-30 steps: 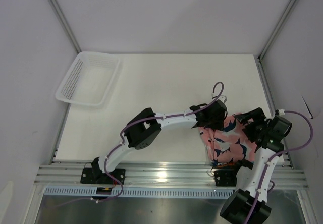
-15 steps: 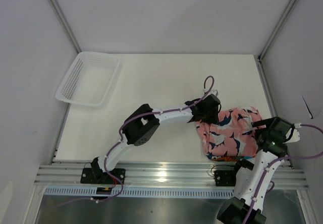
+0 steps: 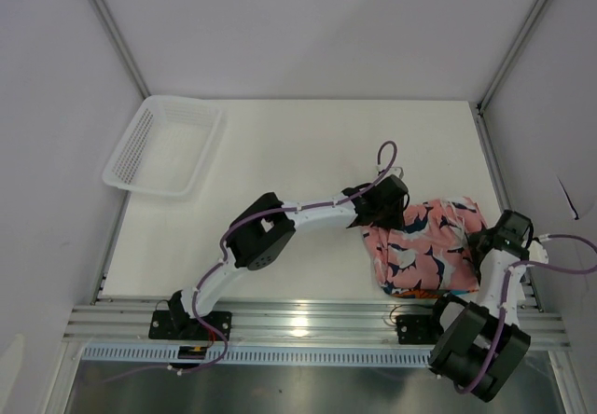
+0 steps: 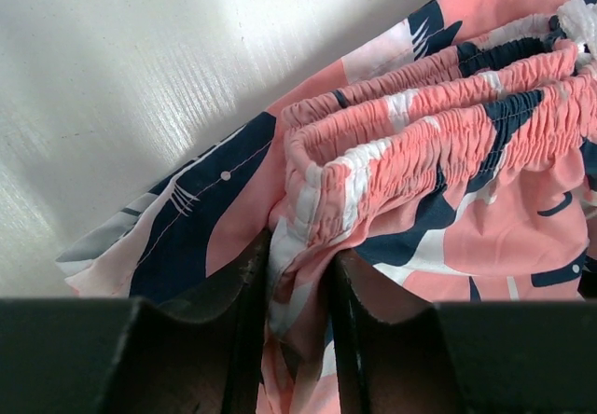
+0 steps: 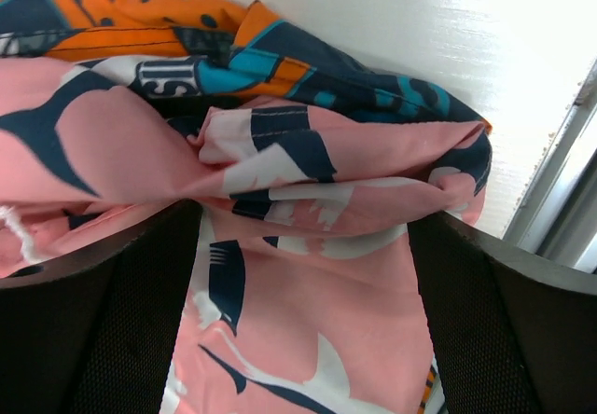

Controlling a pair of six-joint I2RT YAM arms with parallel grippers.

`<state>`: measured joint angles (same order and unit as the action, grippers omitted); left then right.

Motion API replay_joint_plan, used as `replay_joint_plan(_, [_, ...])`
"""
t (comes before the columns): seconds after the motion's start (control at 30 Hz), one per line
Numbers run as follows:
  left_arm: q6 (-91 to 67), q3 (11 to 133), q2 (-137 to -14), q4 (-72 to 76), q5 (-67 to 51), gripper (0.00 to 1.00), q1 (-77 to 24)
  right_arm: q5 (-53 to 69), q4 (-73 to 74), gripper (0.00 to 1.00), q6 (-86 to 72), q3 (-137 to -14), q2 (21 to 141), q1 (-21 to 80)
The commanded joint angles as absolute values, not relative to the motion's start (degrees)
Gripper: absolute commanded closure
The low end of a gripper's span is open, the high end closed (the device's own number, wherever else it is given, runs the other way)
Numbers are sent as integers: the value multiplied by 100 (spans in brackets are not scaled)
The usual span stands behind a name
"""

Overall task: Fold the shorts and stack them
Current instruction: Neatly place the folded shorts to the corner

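The pink shorts (image 3: 424, 246) lie crumpled on the table (image 3: 298, 153), well to the right of the basket (image 3: 163, 145) and nearer the arm bases than it is. They sit on top of the printed shorts (image 5: 280, 60), whose orange and blue edge peeps out beneath. Both look light, limp and a little slippery, likely to sag and slide apart; the gathered waistband (image 4: 438, 144) seems the firmest hold. The left gripper (image 4: 297, 265), on the pile's basket side, pinches a fold of that waistband between narrow jaws. The right gripper (image 5: 303, 246), on the side farthest from the basket, stands wide, with cloth between its fingers but not pinched. A second ago the pink cloth was bunched narrower between both grippers; now it is spread wider and the right arm has drawn back
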<state>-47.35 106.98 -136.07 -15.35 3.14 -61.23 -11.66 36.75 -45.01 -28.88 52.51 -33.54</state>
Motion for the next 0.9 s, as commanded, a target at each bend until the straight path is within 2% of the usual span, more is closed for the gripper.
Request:
replay_joint_plan(0.0, [-4562,10573,-13412,-1696,466,66,-6196,-1494,3260,9,-4535,-2909,5571,-3349])
replay_joint_plan(0.1, [-4518,10486,-13255,-1679,492,59,-6205,-1424,3470,9,-4535,-3146,5564,-3340])
replay_joint_plan(0.33, [-4386,10196,-12517,-1705,501,32,-6205,-1389,4306,2,-4307,-4191,5098,-3182])
replay_joint_plan(0.43, [-4307,10081,-12139,-1819,554,29,-6205,-1196,4535,1,-4158,-4578,5019,-3094])
replay_joint_plan(0.53, [-4219,9932,-11761,-1881,615,27,-6240,-775,4466,1,-3999,-4850,4966,-3050])
replay_joint_plan(0.7, [-4122,9572,-11260,-1934,659,28,-6495,735,3571,0,-3236,-4957,5001,-2804])
replay_joint_plan(0.8, [-4131,9159,-11022,-1689,545,32,-6723,1790,3070,0,-3182,-4720,5089,-2786])
replay_joint_plan(0.87, [-4122,8861,-10907,-1565,475,40,-6907,2214,2814,6,-3225,-4475,5220,-2742])
